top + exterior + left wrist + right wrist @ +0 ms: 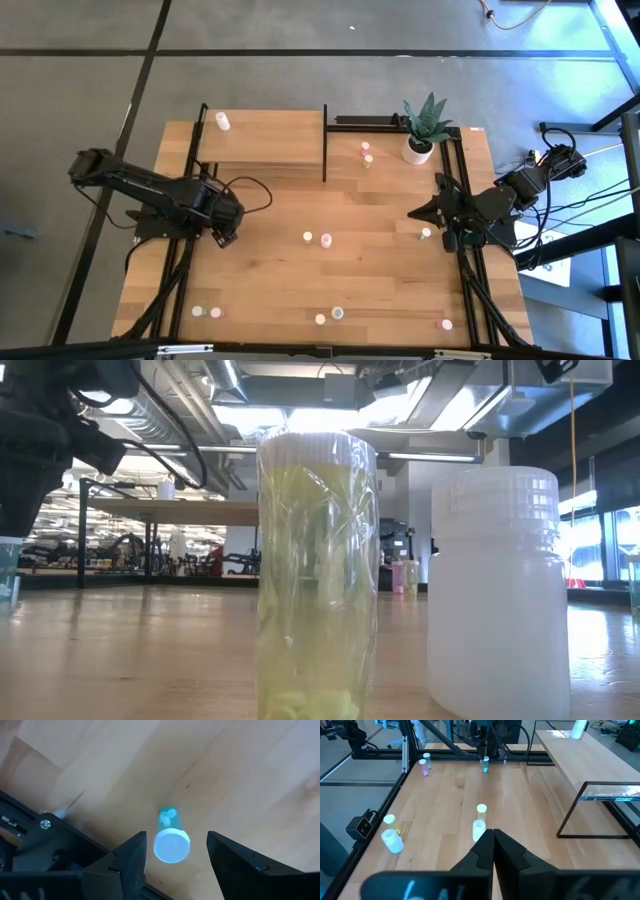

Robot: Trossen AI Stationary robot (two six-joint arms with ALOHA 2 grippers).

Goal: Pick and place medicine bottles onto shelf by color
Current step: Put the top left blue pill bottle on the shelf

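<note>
My left gripper (175, 851) is open at the table's left side (228, 235), pointing down. Its two fingers stand on either side of a small teal-tinted bottle with a white cap (171, 845), which stands upright on the table, with a gap on each side. My right gripper (415, 212) is shut and empty at the table's right side, pointing left. It also shows in the right wrist view (493, 845). The light-wood shelf (265, 140) stands at the far left and carries one whitish bottle (222, 121).
Small bottles stand scattered on the table: two at the middle (317, 238), one near my right gripper (425, 233), two beside the potted plant (366, 155), and several along the near edge (329, 316). The white plant pot (418, 150) stands at the far right. Black frame posts run along both sides.
</note>
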